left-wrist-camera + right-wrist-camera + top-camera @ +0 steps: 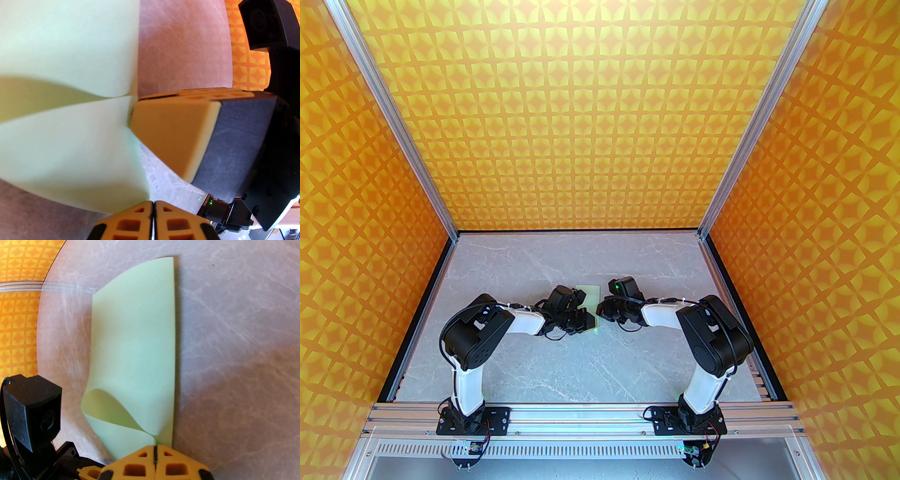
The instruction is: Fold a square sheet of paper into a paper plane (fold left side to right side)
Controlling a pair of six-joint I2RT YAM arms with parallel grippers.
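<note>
At the bottom of my left wrist view, the left gripper (153,207) has its jaws pressed together. A corner of the square sheet of paper (70,150) ends right at their tips, and I cannot tell whether it is pinched. At centre frame there, the right gripper (131,113) appears side-on, clamped on the sheet's edge where the curled upper layer meets the lower one. My right wrist view adds the sheet's full length, doubled over and running up the frame on the grey marbled table (234,333). Overhead, both grippers meet mid-table over the sheet, with the orange patterned wall (581,117) beyond.
</note>
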